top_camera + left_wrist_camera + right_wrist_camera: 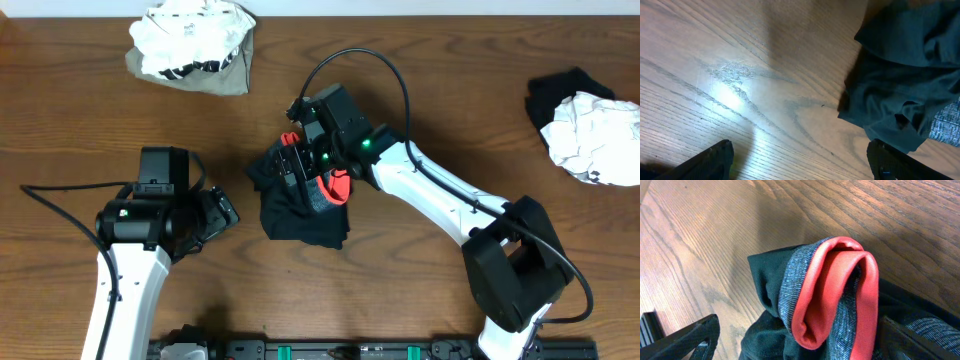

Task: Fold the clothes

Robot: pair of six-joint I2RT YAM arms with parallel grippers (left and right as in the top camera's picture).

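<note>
table [60,120]: bare wood, everything is lying straight on it.

black garment [300,215]: the one I'm working on. It's bunched in a heap about mid-table, not laid flat at all. My take is that the step in hand is getting it opened out before any fold. I'd want to grab one clean layer at the hem, lift just enough to let the rest hang free, then drag it flat. Grabbing the whole wad would only move the lump around.

white and olive pile [195,45]: at the heap's 11 o'clock, well apart, waiting its turn.

black and white pile [585,125]: out at 2 o'clock, also well apart.

right gripper [800,327]: over the top of the heap with the fingers spread wide. The rolled hem sits in the gap, nothing is pinched, and I can't tell if a pad touches cloth.

left gripper [800,147]: at the heap's 9 o'clock, just beside it. Fingers are spread, only bare wood between them, holding nothing.

grey band [790,295]: heathered strip running along the hem.

coral-red edge [825,295]: doubled over into a loop. That's my target, since it's the easiest bit to see.
</note>
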